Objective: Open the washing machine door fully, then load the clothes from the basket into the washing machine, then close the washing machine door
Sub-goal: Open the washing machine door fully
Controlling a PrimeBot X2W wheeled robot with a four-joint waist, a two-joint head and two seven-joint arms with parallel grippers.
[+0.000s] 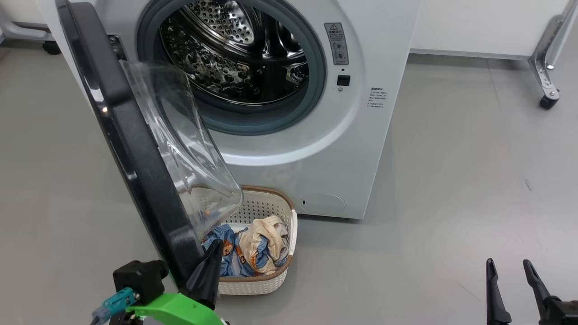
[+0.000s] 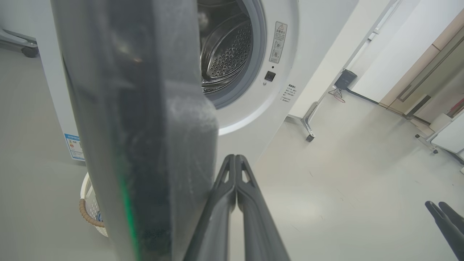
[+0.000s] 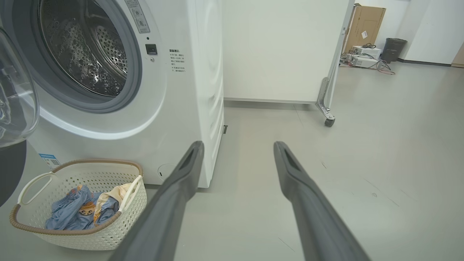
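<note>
The washing machine door [image 1: 135, 149] is found open; the clothes [image 1: 257, 248] are piled in the basket [image 1: 271, 280].
The left pincer [image 2: 235, 159] is seen closed (fingers [image 2: 253, 217] pressed together) just beside the door's lower rim; the right pincer [image 3: 238, 145] is held wide open above the floor [image 1: 451, 180]; the basket is set at the foot of the washing machine [image 1: 325, 171].

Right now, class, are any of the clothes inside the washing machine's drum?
No, the clothes lie in the basket, and the drum is bare perforated steel.
</note>
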